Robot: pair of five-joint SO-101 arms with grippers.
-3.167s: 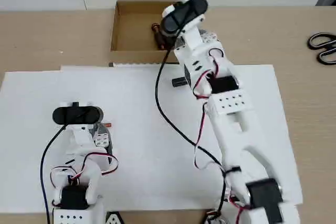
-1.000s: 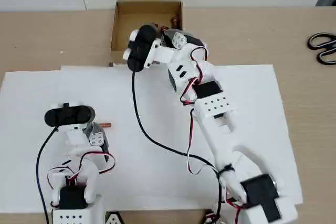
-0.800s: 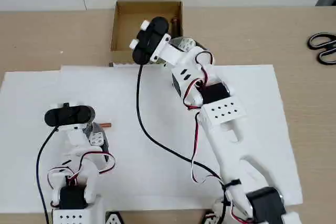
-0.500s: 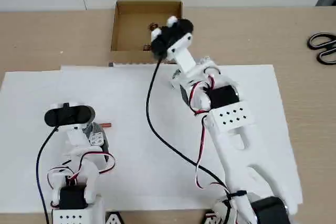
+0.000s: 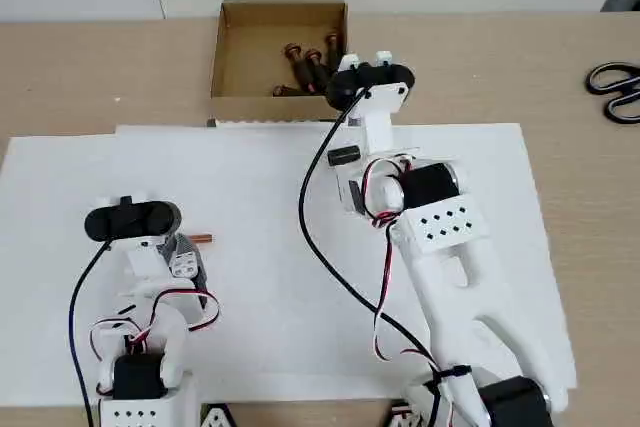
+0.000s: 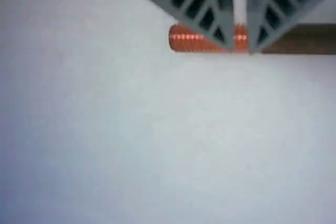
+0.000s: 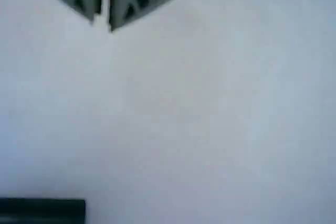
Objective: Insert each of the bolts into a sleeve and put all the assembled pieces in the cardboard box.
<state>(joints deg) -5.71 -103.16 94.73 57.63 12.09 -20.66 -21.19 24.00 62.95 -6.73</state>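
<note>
Under the tips of the closed, empty left gripper [image 6: 240, 43]: a copper bolt [image 6: 202, 39], threaded end sticking out on one side, a darker brown part showing on the other. Lying on the white paper [image 5: 260, 207], at the left of the sheet; in the high view, bolt tip poking out from under the wrist. Pressed together with nothing between: the right gripper [image 7: 103, 24], over bare paper, with the wrist just beside the near right corner of the box [image 5: 215, 47]. Lying in the box, toward its right wall: several brown pieces [image 5: 305, 62], close together; impossible to tell how they are made up. On the paper just beside the right arm, a short black piece [image 5: 344, 155]. Far right on the surface [image 5: 100, 77], well apart from everything else, scissors [image 5: 613, 79].
</note>
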